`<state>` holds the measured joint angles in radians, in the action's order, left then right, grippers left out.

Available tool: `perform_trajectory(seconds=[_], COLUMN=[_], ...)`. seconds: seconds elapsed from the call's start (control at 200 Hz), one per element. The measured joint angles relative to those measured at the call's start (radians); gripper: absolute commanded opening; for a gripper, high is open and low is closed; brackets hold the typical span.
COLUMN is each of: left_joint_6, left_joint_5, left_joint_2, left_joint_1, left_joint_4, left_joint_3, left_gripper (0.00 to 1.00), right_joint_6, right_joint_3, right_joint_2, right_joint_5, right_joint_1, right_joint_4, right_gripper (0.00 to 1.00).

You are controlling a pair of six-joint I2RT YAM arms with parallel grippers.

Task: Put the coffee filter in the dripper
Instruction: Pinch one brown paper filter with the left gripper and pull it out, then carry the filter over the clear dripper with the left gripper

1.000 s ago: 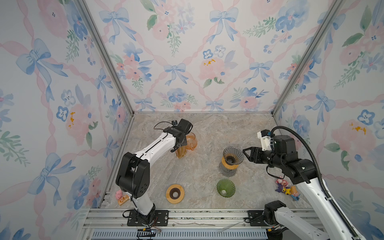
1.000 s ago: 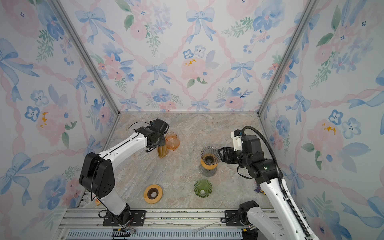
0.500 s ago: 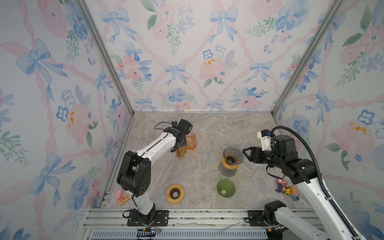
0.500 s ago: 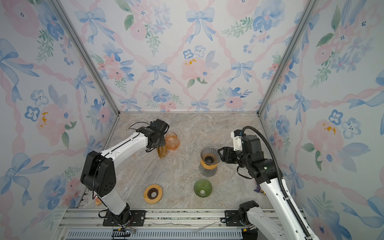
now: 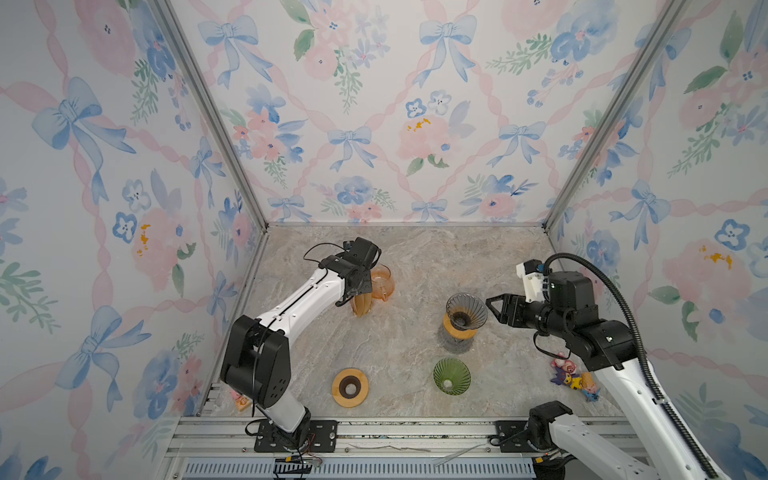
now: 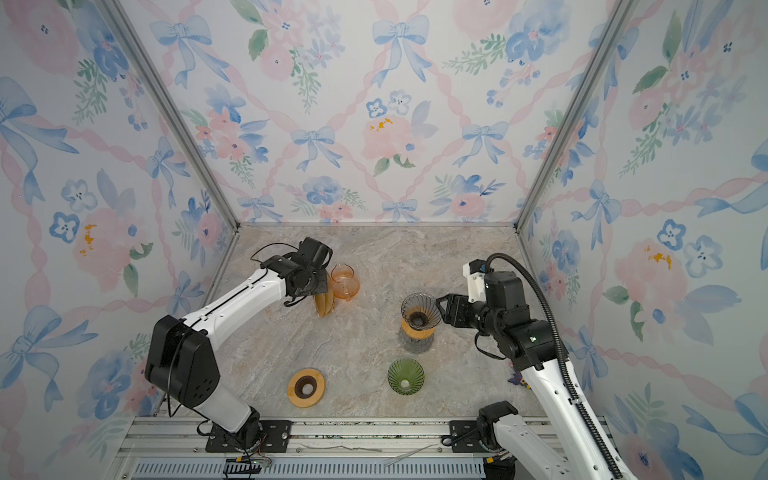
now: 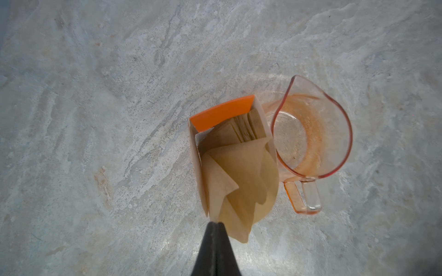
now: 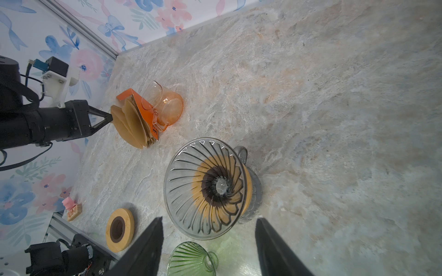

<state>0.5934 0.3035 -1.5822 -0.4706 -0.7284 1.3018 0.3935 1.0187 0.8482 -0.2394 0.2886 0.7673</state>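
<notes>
Your left gripper [image 7: 216,223] just pinched shut on a filter [image 7: 241,181] edge, still in its box [image 7: 222,114] well apart from the dripper [image 5: 466,309], so lifting it out looks next, with your right gripper [image 8: 209,219] part open just beside the dripper.

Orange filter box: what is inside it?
Inside the orange filter box stand brown paper filters; the front filter sticks out, pinched by the shut left gripper. They hide the box's bottom.
</notes>
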Motion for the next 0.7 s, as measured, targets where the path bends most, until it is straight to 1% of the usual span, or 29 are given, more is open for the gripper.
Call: perform_trajectory(seconds=[0.27, 0.36, 0.48, 0.585, 0.695], left_joint_6=[-0.08, -0.113, -0.122, -0.102, -0.052], left_joint_5=[-0.09, -0.149, -0.235, -0.313, -0.373], left_joint_2=[0.161, 0.217, 0.263, 0.261, 0.233], left_joint_1=[-0.003, -0.014, -0.051, -0.114, -0.169], left_joint_4=[0.0, 0.0, -0.003, 0.0, 0.002], left_joint_3=[-0.028, -0.027, 0.01, 0.072, 0.134], left_gripper=[0.0, 0.0, 0.0, 0.0, 0.0], right_joint_6=[0.01, 0.007, -0.002, -0.01, -0.02], right_joint_3=[0.0, 0.0, 0.001, 0.012, 0.039], right_joint_2=[-0.014, -0.022, -0.043, -0.065, -0.072], right_joint_5=[-0.018, -0.027, -0.054, -0.045, 0.012], right_joint_1=[0.0, 0.0, 0.003, 0.04, 0.136], right_joint_4=[0.0, 0.001, 0.003, 0.01, 0.024], right_gripper=[0.64, 0.64, 0.6, 0.57, 0.55])
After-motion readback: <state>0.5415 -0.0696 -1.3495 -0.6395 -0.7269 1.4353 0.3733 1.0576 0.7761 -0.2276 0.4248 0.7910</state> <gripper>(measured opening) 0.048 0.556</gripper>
